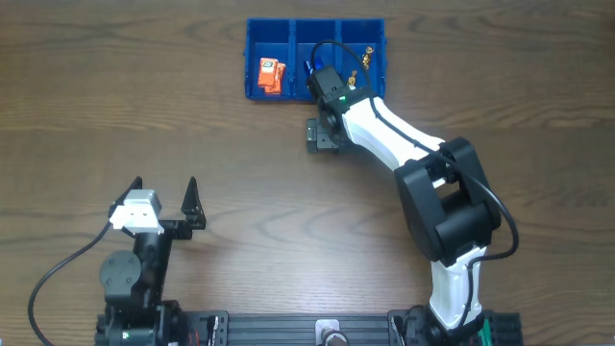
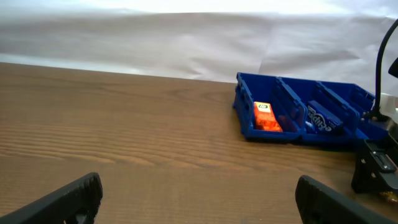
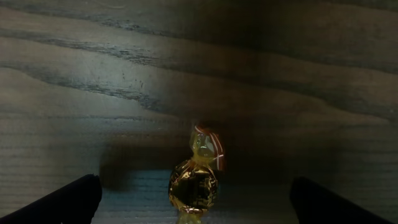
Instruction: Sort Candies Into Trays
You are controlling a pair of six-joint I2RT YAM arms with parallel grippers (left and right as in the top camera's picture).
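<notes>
Top: blue tray (image 1: 251,58) at table's (image 1: 144,96) 12 o'clock; right gripper (image 1: 323,135) at tray's 6 o'clock.
Left wrist: left gripper (image 2: 199,202) fingers wide apart, empty; orange candy (image 2: 265,116) in tray's end compartment.
Right wrist: fingers spread; gold candy (image 3: 198,180) lay on table between them, ungripped

L arm (image 1: 144,252) tucked back, R arm (image 1: 386,132) outstretched — both jaws wide

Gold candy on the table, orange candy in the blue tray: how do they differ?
The gold foil-wrapped candy is round with a twisted end; the orange wrapped candy is a flat rectangular packet. The gold one lies on the wooden table between the right gripper's open fingers; the orange one sits in the blue plastic tray's left compartment. Both are wrapped.
</notes>
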